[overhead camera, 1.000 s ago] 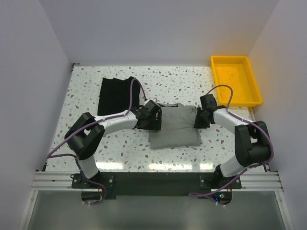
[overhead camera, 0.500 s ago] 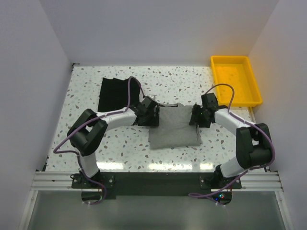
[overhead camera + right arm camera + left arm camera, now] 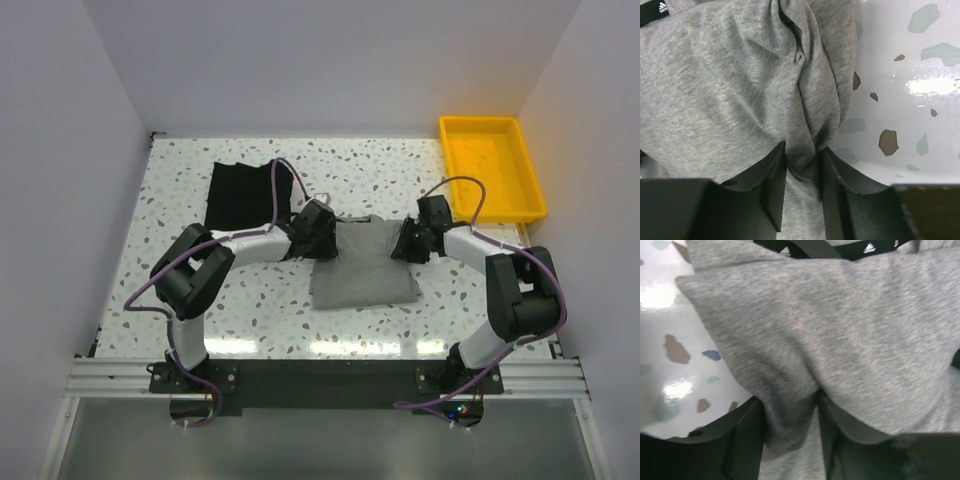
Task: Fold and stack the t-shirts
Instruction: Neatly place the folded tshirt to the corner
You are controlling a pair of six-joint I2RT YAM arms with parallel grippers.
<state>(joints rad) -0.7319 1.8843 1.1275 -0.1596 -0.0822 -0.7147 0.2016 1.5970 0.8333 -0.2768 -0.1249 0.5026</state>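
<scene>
Left pincer [image 3: 790, 412] is still closing on a bunched fold of the heather-grey fabric t-shirt [image 3: 362, 270], jaws a little under half open with cloth between them. Wrist view puts the grip at the shirt's left edge, near the collar end. Right pincer [image 3: 802, 165] is the same on the opposite edge: narrow gap, a ridge of grey cloth squeezed in it. Overhead, each one sits on a side edge of the garment, partway down from the far corner.

Where things are: the grey shirt lies mid-desk between the two pincers, flat on the speckled white terrazzo desk [image 3: 400, 165]. Its outline is a rough rectangle with no sleeves sticking out, so my read is the side folds are in. At the collar end the black neck tape with small white logos [image 3: 865, 247] shows, so that end is exposed and not yet folded over.

Folded black fabric t-shirt [image 3: 240, 195] lies at the far left of the desk, well apart from the grey one. It looks like a neat rectangle, so I'd count it done.

Progress estimate: one shirt folded, one partway. Left to do, as I judge it:
- bring the far edge toward the near hem to halve the grey shirt
- let go
- put one shirt on the other

No stack exists yet. Only two shirts are in view.

Yellow plastic tray [image 3: 492, 165] sits at the far right corner and is not involved.
</scene>
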